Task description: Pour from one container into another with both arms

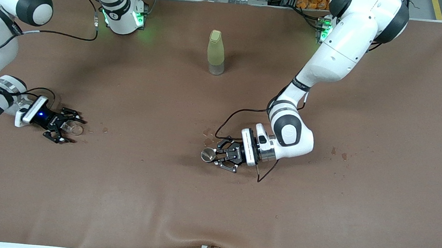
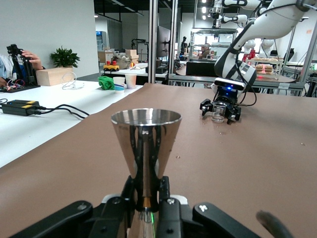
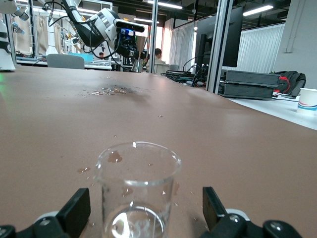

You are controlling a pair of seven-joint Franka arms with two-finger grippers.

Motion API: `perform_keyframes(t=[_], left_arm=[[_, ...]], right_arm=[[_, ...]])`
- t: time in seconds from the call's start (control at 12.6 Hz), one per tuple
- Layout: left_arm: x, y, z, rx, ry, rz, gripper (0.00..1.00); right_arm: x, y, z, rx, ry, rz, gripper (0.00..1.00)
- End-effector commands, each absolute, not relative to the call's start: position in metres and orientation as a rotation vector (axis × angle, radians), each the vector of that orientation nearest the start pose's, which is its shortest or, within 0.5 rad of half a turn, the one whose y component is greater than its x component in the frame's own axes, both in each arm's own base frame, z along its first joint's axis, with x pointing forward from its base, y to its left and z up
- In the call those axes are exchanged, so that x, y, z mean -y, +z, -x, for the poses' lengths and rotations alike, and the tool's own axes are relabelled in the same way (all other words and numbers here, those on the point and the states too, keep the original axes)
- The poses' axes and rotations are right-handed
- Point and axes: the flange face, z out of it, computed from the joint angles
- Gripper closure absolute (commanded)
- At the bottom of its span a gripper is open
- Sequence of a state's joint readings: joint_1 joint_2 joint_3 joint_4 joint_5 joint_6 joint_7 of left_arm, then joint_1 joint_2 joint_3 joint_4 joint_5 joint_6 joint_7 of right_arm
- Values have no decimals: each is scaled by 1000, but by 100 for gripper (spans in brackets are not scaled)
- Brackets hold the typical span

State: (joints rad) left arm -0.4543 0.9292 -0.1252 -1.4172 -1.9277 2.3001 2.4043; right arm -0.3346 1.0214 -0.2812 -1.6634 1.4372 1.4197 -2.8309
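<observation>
Low at centre frame in the front view: left gripper (image 1: 214,156) raised above the table (image 1: 213,204), fingers clamped on the narrow body of the silver metal cup (image 1: 207,154), cup upright in the left wrist view (image 2: 145,148). At lower left of frame: right gripper (image 1: 67,127) spread wide around the transparent cup (image 1: 71,128), fingers (image 3: 74,210) apart from the glass (image 3: 136,191), cup standing on the table. Upper centre: yellow-green bottle (image 1: 215,52), upright.

Bright, even overhead light; soft shadows
</observation>
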Motion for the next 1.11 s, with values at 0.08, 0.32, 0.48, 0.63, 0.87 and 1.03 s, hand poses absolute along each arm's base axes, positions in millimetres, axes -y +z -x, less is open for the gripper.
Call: perform_keyframes(t=[0.08, 0.32, 0.48, 0.63, 0.87, 1.03], left_arm=[[414, 166, -614, 1201, 1254, -1501, 100], [412, 167, -617, 1190, 1259, -1499, 100], [413, 167, -616, 1186, 1258, -1499, 100], [413, 167, -616, 1185, 1257, -1499, 100], [412, 168, -617, 1183, 1258, -1501, 100], [412, 170, -618, 1181, 1261, -1502, 100]], right_arm=[[207, 19, -533, 1489, -1575, 1391, 0], [200, 19, -536, 1489, -1574, 1378, 61], [192, 19, -539, 1485, -1577, 1360, 84], [183, 20, -542, 1477, -1576, 1345, 99], [161, 24, -550, 1440, -1556, 1311, 100], [140, 32, -560, 1402, -1520, 1292, 100]])
